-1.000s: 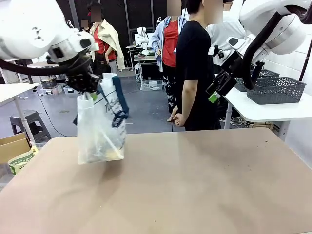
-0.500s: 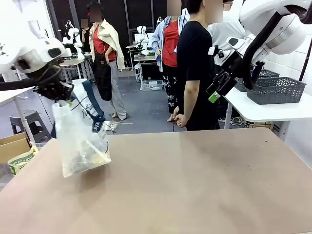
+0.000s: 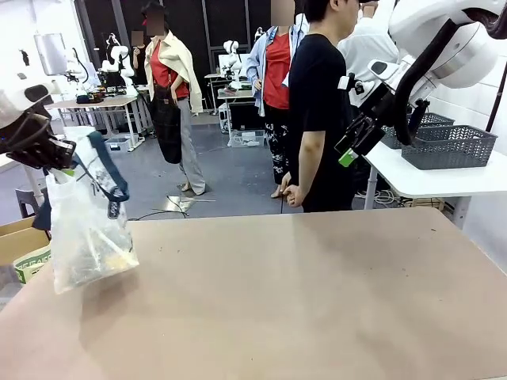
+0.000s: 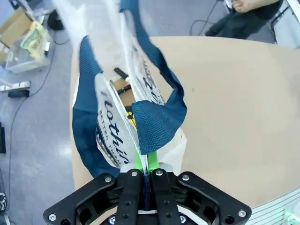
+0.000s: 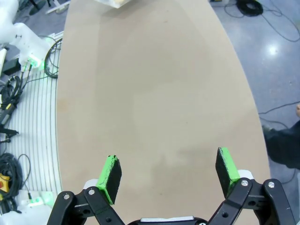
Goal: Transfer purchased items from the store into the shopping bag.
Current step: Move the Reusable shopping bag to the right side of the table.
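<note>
**Bag carried out to the table's left edge**

The left gripper point(image 3: 57, 156) is clamped on a dark blue handle point(image 4: 157, 123) of the shopping bag point(image 3: 85, 237), its green pads pressed together on the fabric in the left wrist view. A second ago the bag hung over the table well in from the edge; half a second ago it was nearer the left side; now it hangs at the far left, swung out over the table's point(image 3: 317, 301) left rim and tilted, clear of the surface. Yellowish purchased items point(image 3: 111, 261) sit bunched in its lower corner — through the bag's mouth the wrist view shows packets inside.

The right gripper point(image 3: 354, 146) has not shifted: raised high on the right, near the person in black point(image 3: 317, 111), its jaws spread wide and holding nothing — below it, bare tabletop. A dark grey basket point(image 3: 447, 146) stands on the white side table point(image 3: 444, 180) behind.
</note>
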Available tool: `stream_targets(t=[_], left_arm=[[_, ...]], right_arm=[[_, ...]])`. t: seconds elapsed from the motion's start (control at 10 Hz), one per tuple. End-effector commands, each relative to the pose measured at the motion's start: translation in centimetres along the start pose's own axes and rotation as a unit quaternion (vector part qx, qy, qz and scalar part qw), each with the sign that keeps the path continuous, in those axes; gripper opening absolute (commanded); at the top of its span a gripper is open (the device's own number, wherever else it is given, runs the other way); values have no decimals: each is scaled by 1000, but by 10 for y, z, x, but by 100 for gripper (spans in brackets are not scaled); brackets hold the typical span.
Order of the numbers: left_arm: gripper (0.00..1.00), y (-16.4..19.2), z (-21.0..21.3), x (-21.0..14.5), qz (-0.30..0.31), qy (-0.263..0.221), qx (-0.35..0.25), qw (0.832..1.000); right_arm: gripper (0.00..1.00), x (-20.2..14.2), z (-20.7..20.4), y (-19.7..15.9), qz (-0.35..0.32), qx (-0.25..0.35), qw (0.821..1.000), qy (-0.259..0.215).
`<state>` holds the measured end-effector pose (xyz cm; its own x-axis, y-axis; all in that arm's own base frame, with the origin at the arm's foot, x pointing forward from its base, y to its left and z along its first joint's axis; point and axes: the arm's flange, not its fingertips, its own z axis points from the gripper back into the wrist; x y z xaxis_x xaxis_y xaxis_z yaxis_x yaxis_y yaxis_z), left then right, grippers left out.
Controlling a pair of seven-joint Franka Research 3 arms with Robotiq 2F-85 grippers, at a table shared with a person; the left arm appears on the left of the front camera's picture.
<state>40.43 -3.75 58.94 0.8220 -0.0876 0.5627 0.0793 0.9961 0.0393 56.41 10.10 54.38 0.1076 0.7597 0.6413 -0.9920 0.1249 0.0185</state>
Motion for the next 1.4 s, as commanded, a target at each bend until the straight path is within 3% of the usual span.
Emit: stream_targets(t=[0.0, 0.7, 1.3], left_arm=[[0, 13, 4, -8, -19, -40, 39, 998], [0, 33, -16, -18, -129, -45, -10, 991], [0, 19, -59, -41, -177, 46, -38, 982]], right_arm=[[100, -1, -1, 1, -1, 3, 1000, 4], [100, -1, -1, 1, -1, 3, 1000, 4], [100, -1, -1, 1, -1, 3, 1000, 4]])
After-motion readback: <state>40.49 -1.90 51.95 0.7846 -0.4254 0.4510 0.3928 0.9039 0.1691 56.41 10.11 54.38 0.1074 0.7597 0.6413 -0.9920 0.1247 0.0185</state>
